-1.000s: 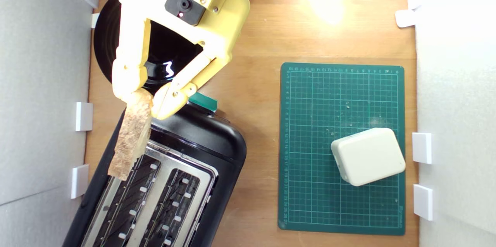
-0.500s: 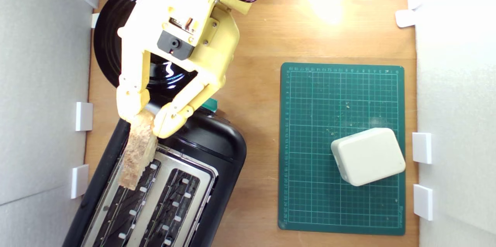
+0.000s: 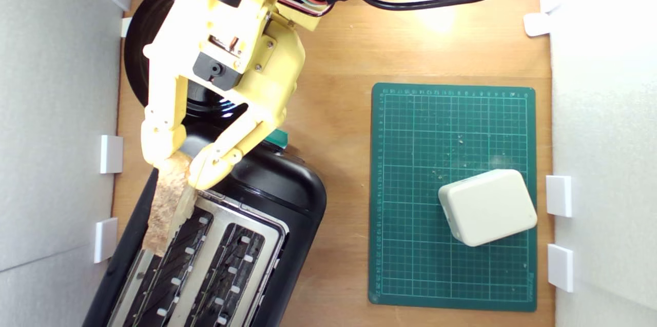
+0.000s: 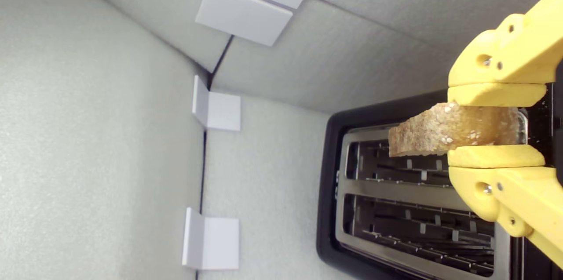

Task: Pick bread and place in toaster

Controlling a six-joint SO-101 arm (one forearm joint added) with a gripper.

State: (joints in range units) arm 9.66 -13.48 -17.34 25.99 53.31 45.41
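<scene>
Yellow gripper [image 3: 177, 162] is clamped on the bread [image 3: 167, 204], one finger on each flat face of the slice near its crusted end. In the wrist view the gripper [image 4: 495, 124] pinches the bread [image 4: 433, 135] edge-on, with the free end of the slice sticking out over the toaster [image 4: 413, 223]. In the exterior view the bread hangs over the toaster's [image 3: 287, 193] silver top plate, along the slot nearer the exterior view's left; I cannot tell whether its lower edge touches the metal. A teal lever knob [image 3: 278, 137] peeks out beside the gripper. Behind the arm lies a glossy black plate [image 3: 137, 55]. Well apart, on the exterior view's right, a cream box [image 3: 487, 207] sits on a green cutting mat [image 3: 410, 188].
</scene>
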